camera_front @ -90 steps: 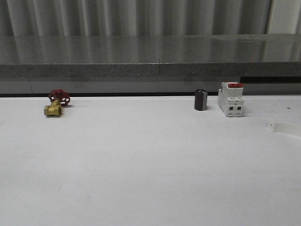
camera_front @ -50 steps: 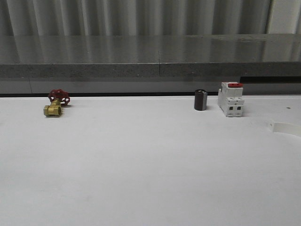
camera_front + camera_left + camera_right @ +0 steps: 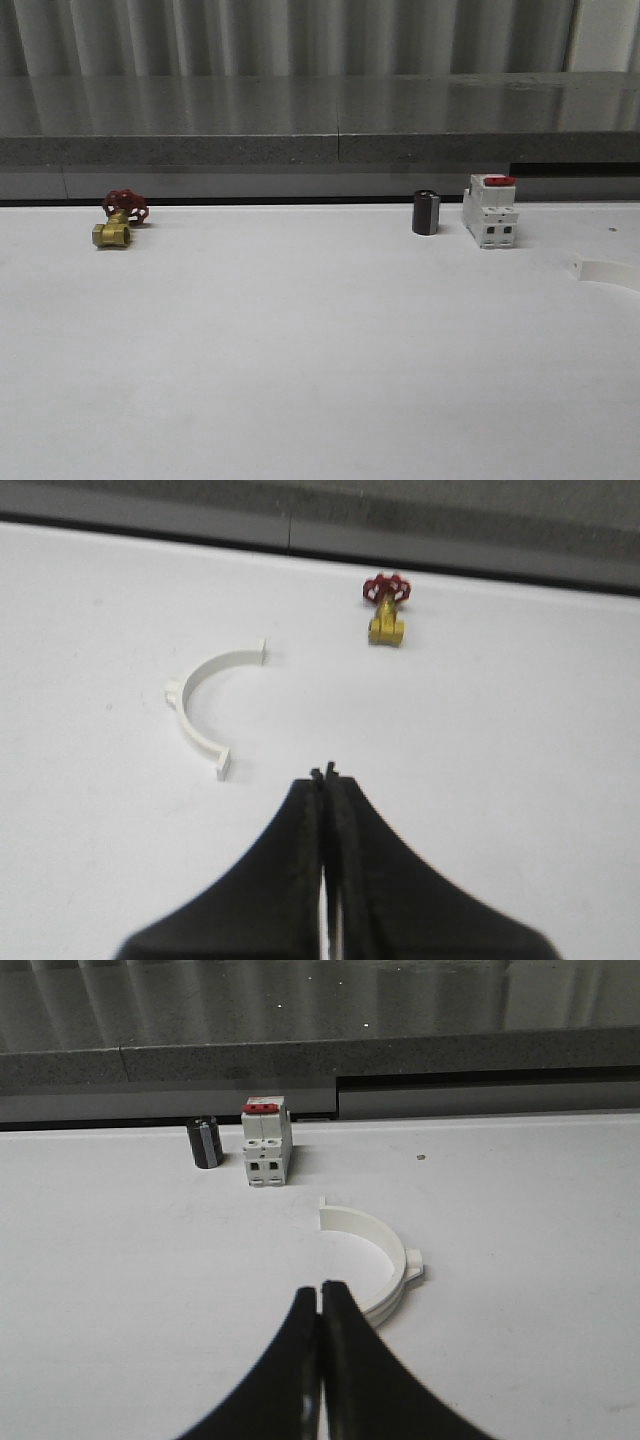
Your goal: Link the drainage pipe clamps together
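One white half-ring drainage pipe clamp [image 3: 203, 702] lies flat on the white table, ahead of my left gripper [image 3: 323, 772] and off to one side; the left jaws are shut with nothing between them. The other clamp half [image 3: 372, 1251] lies just ahead of my right gripper [image 3: 319, 1288], whose jaws are also shut and empty; one end of that half is hidden behind the right fingers. In the front view an end of this half [image 3: 605, 271] shows at the right edge of the table.
A brass valve with a red handwheel [image 3: 118, 220] [image 3: 385, 605] sits at the back left. A small dark cylinder [image 3: 426, 212] [image 3: 205, 1142] and a white breaker with a red switch [image 3: 491, 211] [image 3: 266, 1145] stand at the back right. A grey ledge [image 3: 320, 120] runs behind the table.
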